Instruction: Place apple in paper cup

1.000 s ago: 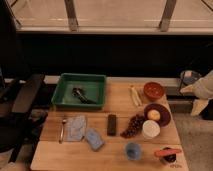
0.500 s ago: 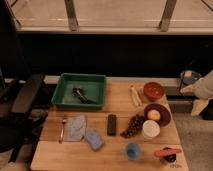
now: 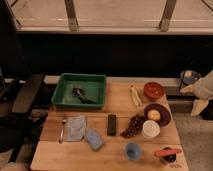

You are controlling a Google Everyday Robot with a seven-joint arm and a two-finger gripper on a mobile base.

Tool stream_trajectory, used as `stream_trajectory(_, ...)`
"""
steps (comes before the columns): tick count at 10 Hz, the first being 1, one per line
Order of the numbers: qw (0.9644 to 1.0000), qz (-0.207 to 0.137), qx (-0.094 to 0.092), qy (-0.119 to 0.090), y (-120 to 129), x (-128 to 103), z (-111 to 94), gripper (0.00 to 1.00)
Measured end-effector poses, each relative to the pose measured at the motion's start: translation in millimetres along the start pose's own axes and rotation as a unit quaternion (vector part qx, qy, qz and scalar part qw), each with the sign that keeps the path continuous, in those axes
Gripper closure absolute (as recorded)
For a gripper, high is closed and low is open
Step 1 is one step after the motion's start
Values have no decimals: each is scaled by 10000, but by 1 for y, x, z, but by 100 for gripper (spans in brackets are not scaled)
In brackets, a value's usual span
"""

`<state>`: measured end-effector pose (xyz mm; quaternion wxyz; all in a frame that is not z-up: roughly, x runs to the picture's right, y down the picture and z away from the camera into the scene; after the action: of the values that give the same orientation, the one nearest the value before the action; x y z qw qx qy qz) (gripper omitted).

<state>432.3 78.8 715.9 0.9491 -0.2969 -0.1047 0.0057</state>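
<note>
Wooden surface (image 3: 55,155) carries all items noted. The apple (image 3: 154,115), small and yellowish, rests on a dark round plate (image 3: 164,108) at the right side of the surface. The paper cup (image 3: 150,129), white and upright, stands just in front of that plate, close beside the apple but not containing it. A dark grape bunch (image 3: 132,126) lies immediately left of the paper cup. A small blue cup (image 3: 132,150) stands near the front edge, with an orange carrot (image 3: 167,152) to its right. A reddish-brown bowl (image 3: 153,90) sits behind the plate, with pale sticks (image 3: 135,95) to its left. A green tray (image 3: 64,81) occupies the rear left and holds a dark object (image 3: 82,95) that cannot be identified. A black rectangular item (image 3: 112,124), a blue sponge (image 3: 94,139), a bluish cloth (image 3: 76,127) and a spoon (image 3: 63,130) lie across the centre and left. The claw (image 3: 199,101) is at the far right edge of the view, off the surface and well apart from the apple and the paper cup; whether it is wide or narrow cannot be told, and nothing is seen held in it.
</note>
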Motion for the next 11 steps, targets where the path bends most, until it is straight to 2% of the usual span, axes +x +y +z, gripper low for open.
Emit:
stream_trajectory(5, 10000, -3, -3, 1, 0, 0, 0, 25)
stream_trajectory(7, 9999, -153, -23, 14, 0, -4, 0, 25)
stream_trajectory(8, 9996, -291, -14, 18, -1, -10, 2, 25)
stream_trajectory(11, 9956, -920, 178, 56, -7, -62, 18, 25)
